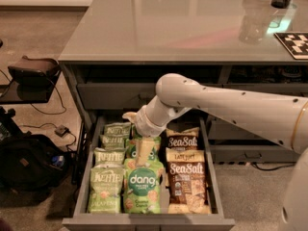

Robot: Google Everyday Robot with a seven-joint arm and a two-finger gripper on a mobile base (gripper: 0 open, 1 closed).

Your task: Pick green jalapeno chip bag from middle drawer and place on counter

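the pale gripper (144, 149), fully open, is hovering in the wide grey drawer (144, 222), approach step; next needing the olive-green crinkly jalapeno bag (105, 189).

The white arm (240, 109) comes in from the right edge and runs leftward, rising slightly to a rounded joint (175, 91) near the middle of the view. There it bends sharply down and to the left into a short ribbed wrist (150, 119). The gripper (139, 141) (cream-coloured, yellower than the arm) points down from the wrist, low and left of centre, inside the rear half of the open middle drawer (85, 182).
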